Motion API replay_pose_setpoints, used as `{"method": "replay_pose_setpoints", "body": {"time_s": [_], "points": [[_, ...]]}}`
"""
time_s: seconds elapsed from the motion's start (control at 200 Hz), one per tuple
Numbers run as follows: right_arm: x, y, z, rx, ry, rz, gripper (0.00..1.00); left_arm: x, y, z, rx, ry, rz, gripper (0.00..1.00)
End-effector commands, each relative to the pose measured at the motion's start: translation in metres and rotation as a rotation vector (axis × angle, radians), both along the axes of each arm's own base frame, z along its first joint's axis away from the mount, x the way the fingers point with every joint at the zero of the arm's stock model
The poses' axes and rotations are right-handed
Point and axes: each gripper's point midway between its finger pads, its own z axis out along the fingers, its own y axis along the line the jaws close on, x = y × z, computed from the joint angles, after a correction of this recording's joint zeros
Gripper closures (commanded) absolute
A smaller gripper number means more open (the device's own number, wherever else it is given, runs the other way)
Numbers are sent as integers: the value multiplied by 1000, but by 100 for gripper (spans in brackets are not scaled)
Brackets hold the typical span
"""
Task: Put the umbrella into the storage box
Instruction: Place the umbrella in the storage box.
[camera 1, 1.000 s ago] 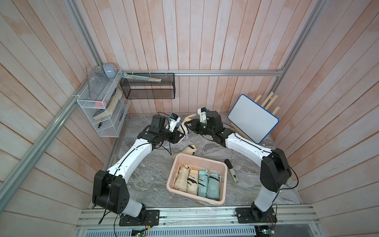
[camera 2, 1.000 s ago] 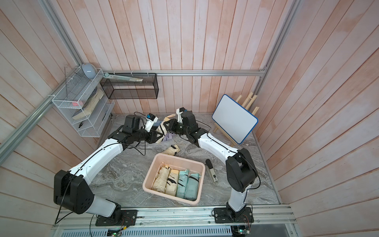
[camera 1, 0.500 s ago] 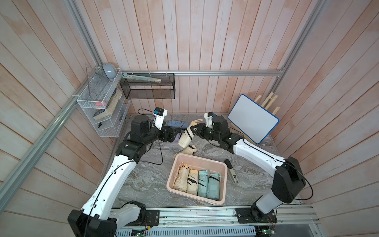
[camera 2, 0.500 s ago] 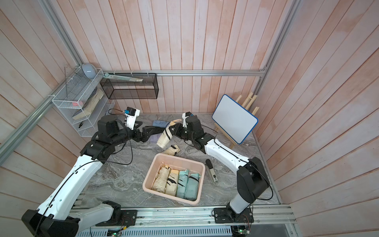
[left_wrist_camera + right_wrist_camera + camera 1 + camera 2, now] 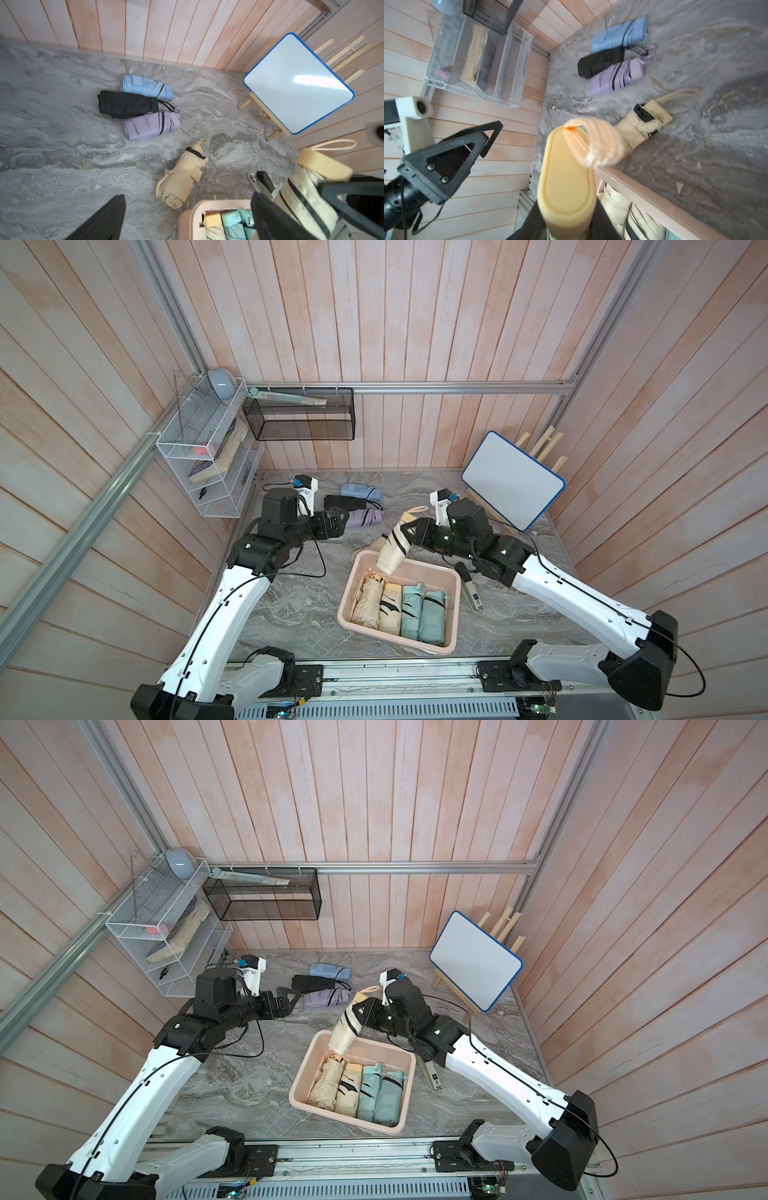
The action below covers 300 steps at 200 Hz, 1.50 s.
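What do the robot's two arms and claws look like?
The left arm and right arm have glossy white links joined by chunky black joints, with thin black cables trailing along them. The left gripper and right gripper are black, with ribbed, triangular open-frame fingers. A small white camera housing sits at each wrist.

Umbrella strap (image 5: 604, 137) blurred; storage box (image 5: 218, 202) cut off at pic edge
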Motion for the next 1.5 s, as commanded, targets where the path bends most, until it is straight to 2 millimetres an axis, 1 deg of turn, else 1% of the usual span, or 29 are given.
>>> {"method": "replay_pose_setpoints", "body": {"time_s": [0.0,0.105,0.21,0.34,0.38,0.41,0.585,0.74,0.81,0.96,1.18,1.245,1.38,1.445,1.495], "points": [[-15,7,-4,12,22,-6,85,-23,-7,-34,-80,195,0,0],[-25,21,-16,4,46,24,85,-37,-15,-56,-130,292,-28,2],[-32,32,-28,-23,64,44,85,-46,-21,-73,-170,367,-48,6],[-39,41,-42,-51,90,54,84,-54,-29,-82,-217,411,-80,10],[-40,42,-47,-58,105,51,85,-56,-30,-84,-221,419,-89,14],[-41,43,-51,-68,121,48,85,-58,-31,-86,-218,430,-95,16],[-52,56,-64,-106,162,61,85,-69,-32,-98,-196,478,-120,19],[-56,64,-80,-105,188,55,85,-72,-40,-102,-187,485,-151,21],[-57,69,-85,-92,198,61,85,-73,-42,-106,-177,492,-155,24],[-62,80,-95,-65,218,87,85,-74,-43,-115,-152,513,-157,26],[-63,87,-115,-77,234,111,84,-74,-45,-123,-160,522,-154,30],[-63,87,-124,-102,237,115,83,-74,-47,-124,-173,526,-159,30],[-61,90,-135,-134,224,132,77,-73,-49,-124,-188,527,-160,31],[-60,90,-141,-152,221,133,72,-72,-49,-124,-184,524,-156,32],[-59,89,-145,-167,219,127,66,-72,-48,-125,-178,525,-155,32]]}}
